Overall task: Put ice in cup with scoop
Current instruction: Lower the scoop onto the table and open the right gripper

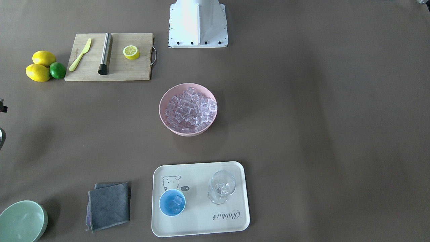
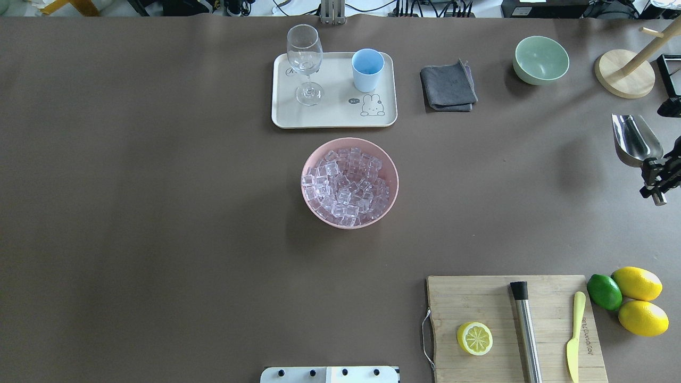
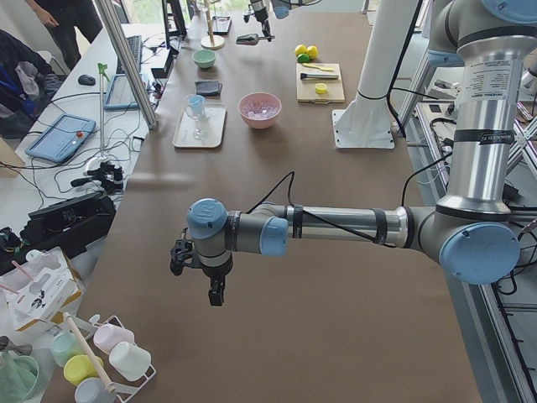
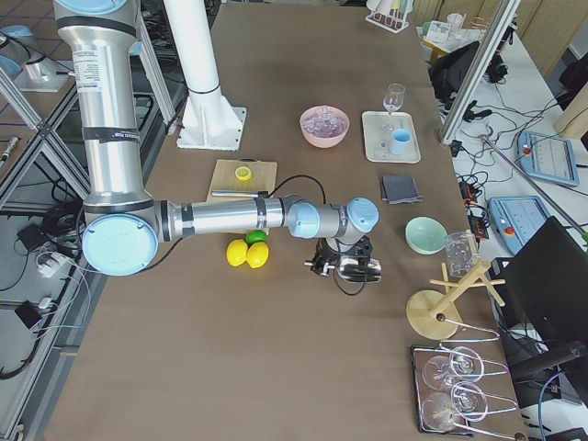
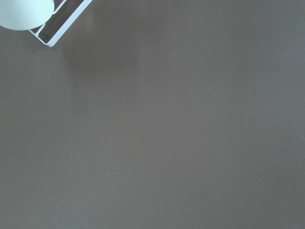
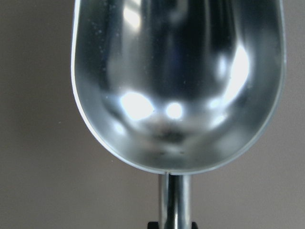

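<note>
The ice [image 2: 348, 183] fills a pink bowl [image 2: 314, 165] at the table's middle. The light-blue cup [image 2: 367, 69] stands upright on a cream tray [image 2: 330, 114], and the front-facing view shows a few ice cubes [image 1: 176, 201] inside it. My right gripper [image 2: 659, 173] is shut on the handle of the steel scoop [image 2: 636, 141], far right of the bowl, above the table. The scoop's bowl [image 6: 176, 86] is empty. My left gripper [image 3: 214, 290] hangs over bare table far from the bowl; I cannot tell whether it is open or shut.
A clear stemmed glass [image 2: 305, 53] stands on the tray beside the cup. A grey cloth [image 2: 448, 85], a pale green bowl [image 2: 540, 59] and a wooden stand [image 2: 625, 74] lie along the far edge. A cutting board [image 2: 489, 298] with a steel cylinder [image 2: 525, 330] is near right.
</note>
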You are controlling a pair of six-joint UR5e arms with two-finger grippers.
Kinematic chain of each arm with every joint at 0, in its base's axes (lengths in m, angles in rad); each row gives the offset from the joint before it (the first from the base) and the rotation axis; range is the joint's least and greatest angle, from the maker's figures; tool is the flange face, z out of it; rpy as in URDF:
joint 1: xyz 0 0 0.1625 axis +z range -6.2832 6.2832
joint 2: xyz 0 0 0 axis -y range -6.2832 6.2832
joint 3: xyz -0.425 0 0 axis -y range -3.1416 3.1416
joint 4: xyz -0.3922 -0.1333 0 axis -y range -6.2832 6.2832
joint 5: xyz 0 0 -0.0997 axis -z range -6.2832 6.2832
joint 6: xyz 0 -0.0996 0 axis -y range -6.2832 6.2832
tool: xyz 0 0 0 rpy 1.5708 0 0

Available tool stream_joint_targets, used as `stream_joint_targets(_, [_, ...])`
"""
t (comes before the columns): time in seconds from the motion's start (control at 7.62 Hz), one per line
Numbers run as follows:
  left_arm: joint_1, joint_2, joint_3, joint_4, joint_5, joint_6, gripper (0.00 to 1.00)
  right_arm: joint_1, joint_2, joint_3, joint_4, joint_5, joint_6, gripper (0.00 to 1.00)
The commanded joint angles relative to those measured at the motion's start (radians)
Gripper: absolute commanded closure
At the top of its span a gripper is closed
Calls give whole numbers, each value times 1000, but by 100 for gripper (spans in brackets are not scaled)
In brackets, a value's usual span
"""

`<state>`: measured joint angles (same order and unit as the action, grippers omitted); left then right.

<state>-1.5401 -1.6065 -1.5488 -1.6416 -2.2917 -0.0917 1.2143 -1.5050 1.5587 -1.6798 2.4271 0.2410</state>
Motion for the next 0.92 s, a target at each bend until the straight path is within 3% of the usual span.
stream_joint_targets(0.0, [-2,0,18,-4,-37,1,0,-7,-3,-37,0,1,0,100])
stream_joint_targets(0.66, [-2,0,18,-3,-37,7,0,-19,-7,-68,0,27,-2,100])
stream_joint_targets(0.79, [-2,0,18,-4,-37,3,0,-19,-6,-84,2,45,-3,91])
